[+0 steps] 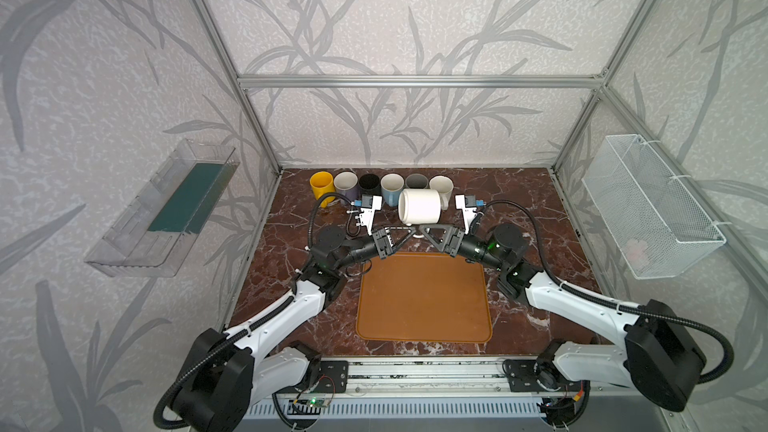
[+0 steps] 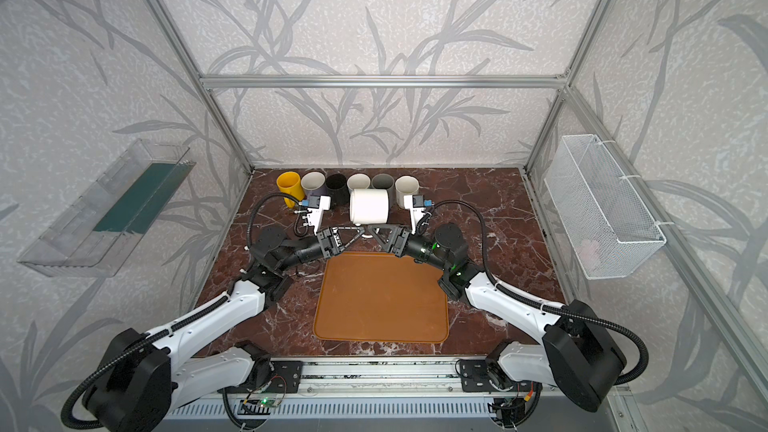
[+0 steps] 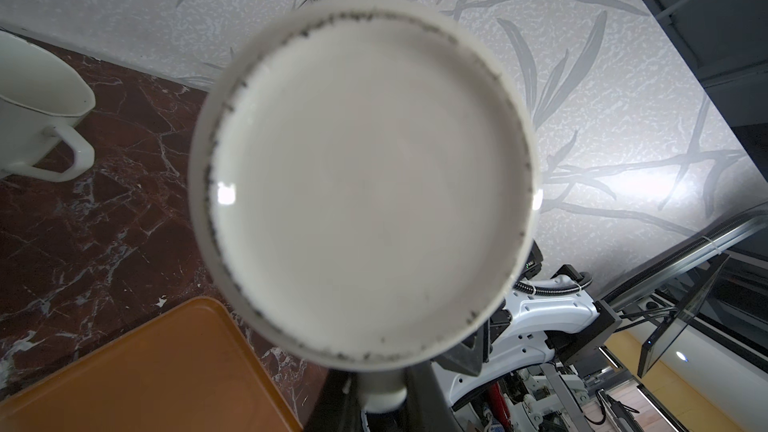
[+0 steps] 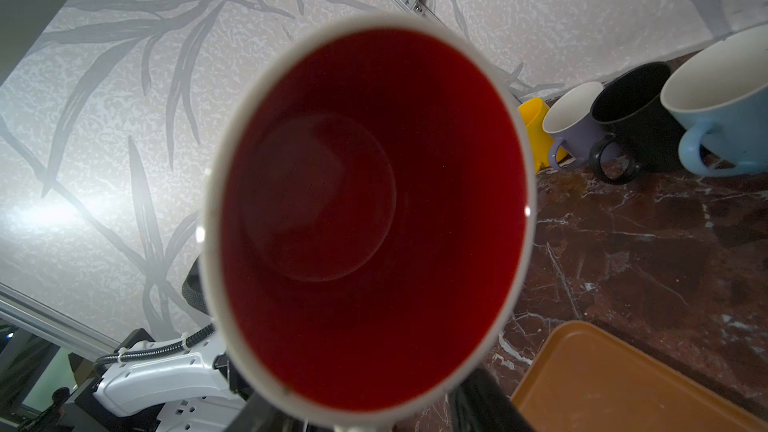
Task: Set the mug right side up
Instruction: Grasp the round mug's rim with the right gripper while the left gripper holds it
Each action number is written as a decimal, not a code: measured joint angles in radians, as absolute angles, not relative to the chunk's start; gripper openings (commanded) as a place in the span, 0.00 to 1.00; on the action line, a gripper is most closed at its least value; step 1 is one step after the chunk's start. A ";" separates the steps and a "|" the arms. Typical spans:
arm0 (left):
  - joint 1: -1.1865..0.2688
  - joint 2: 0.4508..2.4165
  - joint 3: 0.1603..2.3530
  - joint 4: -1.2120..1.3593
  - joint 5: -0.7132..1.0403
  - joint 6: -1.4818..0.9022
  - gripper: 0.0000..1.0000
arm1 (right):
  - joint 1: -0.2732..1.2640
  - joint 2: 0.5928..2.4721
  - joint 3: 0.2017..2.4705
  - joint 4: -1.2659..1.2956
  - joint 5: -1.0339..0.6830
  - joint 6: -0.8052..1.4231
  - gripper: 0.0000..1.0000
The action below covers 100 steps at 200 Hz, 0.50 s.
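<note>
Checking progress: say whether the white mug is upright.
No, on its side: white mug shows its base to the left wrist camera, red inside to the right.

White mug (image 1: pixel 419 205), red inside, tipped sideways in the air, mouth facing right.

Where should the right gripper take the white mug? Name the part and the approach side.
Probably the handle, coming from the right arm's side. The white mug hangs on its side, its red inside facing the right gripper and its base toward the left gripper, which is shut on the downward handle. Pinch the handle below the mug; there is room beside the left fingers.
</note>
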State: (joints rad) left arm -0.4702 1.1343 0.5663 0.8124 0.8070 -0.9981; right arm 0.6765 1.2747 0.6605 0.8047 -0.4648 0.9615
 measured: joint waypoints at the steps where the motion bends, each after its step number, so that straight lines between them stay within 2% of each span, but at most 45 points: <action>1: -0.470 1.135 0.566 0.815 0.808 -0.998 0.00 | 0.677 1.275 0.661 0.805 -0.465 0.962 0.47; 100: -0.469 1.195 0.547 0.954 0.813 -1.054 0.00 | 0.676 1.308 0.672 0.864 -0.485 1.003 0.30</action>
State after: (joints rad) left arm -0.4690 1.1954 0.5468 0.9539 0.8135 -1.0538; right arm 0.6758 1.3079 0.6724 0.8639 -0.4847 1.0035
